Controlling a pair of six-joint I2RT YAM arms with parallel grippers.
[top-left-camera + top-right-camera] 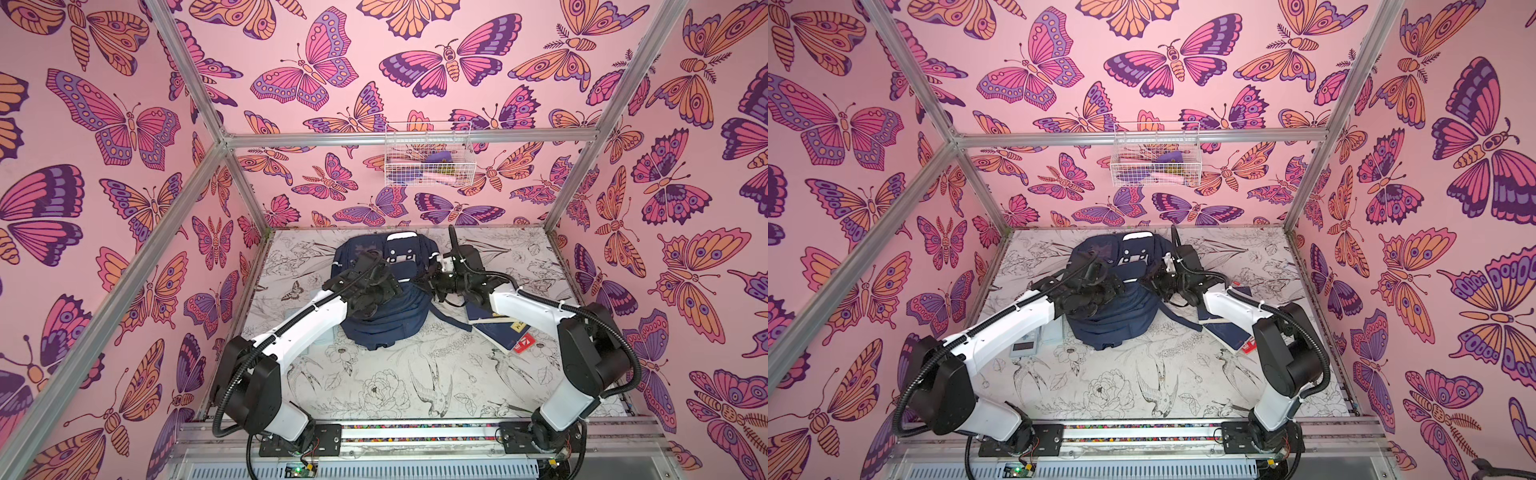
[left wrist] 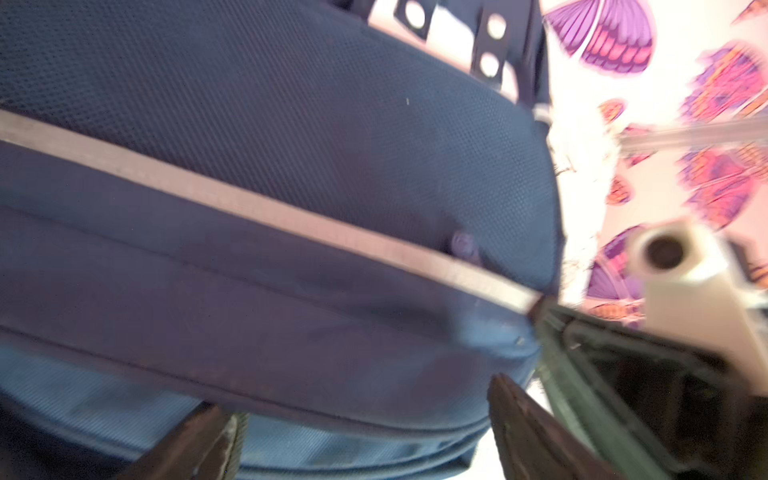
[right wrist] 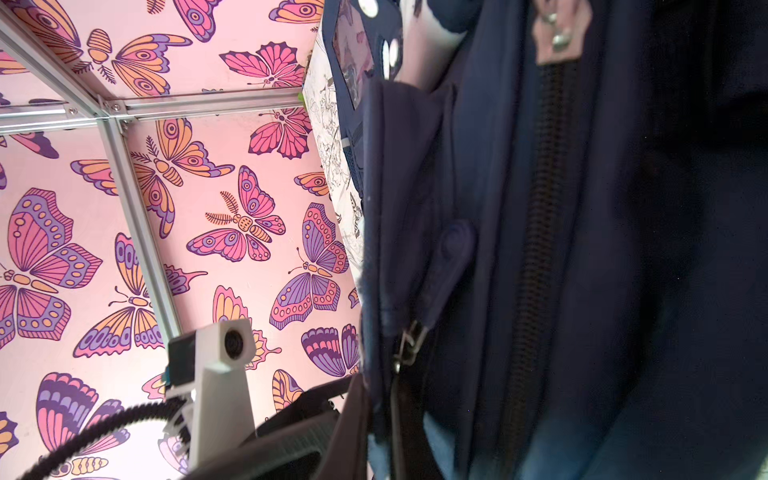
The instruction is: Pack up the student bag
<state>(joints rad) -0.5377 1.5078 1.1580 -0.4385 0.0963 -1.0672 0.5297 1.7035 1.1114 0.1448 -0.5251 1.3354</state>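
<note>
1. Left wrist view: my left gripper (image 2: 357,395) has its jaws spread wide with nothing between them. The student bag (image 2: 291,166) fills the field straight ahead of them. The picture is blurred, so I cannot tell whether the fingertips touch the fabric.
2. Right wrist view: my right gripper (image 3: 378,419) is closed and appears to pinch a fold of the bag's edge, just beside a zip pull (image 3: 409,340). A closed zip (image 3: 540,208) runs away from the jaws along the fabric.
3. Bag location: in both top views it lies on the table (image 1: 415,395), far middle. Its long axis runs from the near side toward the back wall, with the white patch (image 1: 399,255) at the far end.
4. Arm positions: the left gripper is over the bag's left half and the right gripper is at its right edge. Both are at the bag, and only the left is free.
5. Notebooks (image 1: 494,328) lie to the right of the bag, partly under my right arm.
6. Assessment: the bag looks unopened. With the right hold as anchor, the left jaws would need to cross the bag's short axis to reach the zip pull.
</note>
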